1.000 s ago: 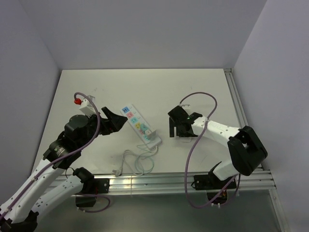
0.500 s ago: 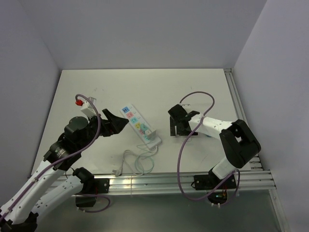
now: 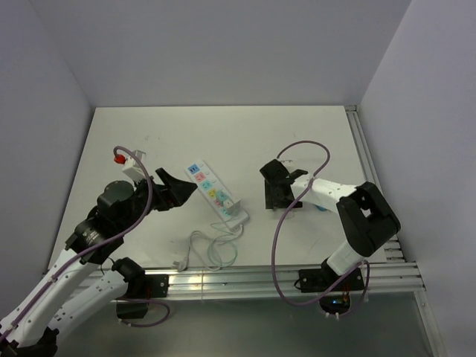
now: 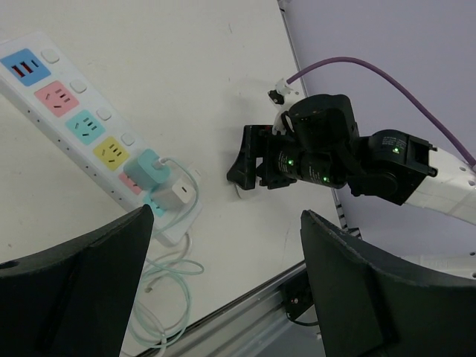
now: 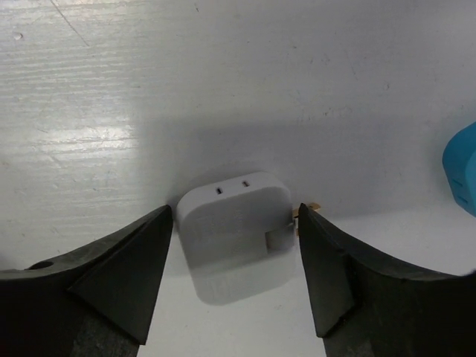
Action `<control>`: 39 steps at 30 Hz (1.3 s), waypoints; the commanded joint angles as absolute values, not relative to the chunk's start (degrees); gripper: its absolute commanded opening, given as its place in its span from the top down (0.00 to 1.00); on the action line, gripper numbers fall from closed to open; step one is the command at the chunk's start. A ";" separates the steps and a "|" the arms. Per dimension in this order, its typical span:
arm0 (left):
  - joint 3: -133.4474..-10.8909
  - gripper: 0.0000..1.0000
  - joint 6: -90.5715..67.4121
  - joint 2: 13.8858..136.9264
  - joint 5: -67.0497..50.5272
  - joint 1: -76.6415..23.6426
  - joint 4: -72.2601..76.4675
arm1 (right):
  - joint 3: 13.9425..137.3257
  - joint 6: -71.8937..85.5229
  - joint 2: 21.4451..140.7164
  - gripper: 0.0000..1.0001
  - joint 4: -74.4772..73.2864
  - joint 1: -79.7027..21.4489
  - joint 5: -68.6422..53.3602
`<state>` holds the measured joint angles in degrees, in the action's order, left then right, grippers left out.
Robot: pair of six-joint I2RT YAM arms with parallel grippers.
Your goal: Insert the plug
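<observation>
The insertion is not yet happening: the small pale-grey, round-cornered plastic plug is lying flat on the matte white table, well apart from the long white power strip with its pastel-coloured sockets. The right gripper is straddling the plug, its smooth black jaws spread open and neither visibly pressing in. Grasping, carrying and pushing home are all waiting to be done. The left gripper is hovering wide open near the strip, holding nothing

white tbl, blue obj, alu rail
</observation>
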<state>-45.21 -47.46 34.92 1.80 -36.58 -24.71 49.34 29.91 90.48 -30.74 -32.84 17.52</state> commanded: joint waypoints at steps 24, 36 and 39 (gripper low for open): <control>-48.25 0.13 -47.81 34.63 1.76 -36.39 -24.96 | 52.65 27.16 84.73 0.83 -28.83 -32.52 13.01; -49.48 0.13 -47.99 34.01 -0.52 -36.39 -24.70 | 56.34 26.89 82.36 1.00 -28.56 -32.34 8.00; -48.96 0.13 -48.08 33.93 -1.84 -36.39 -23.21 | 56.86 26.46 80.78 1.00 -28.48 -32.34 6.95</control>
<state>-47.18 -47.72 33.95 0.60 -36.58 -25.47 53.78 27.16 84.47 -29.58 -32.82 8.10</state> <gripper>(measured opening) 0.867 0.644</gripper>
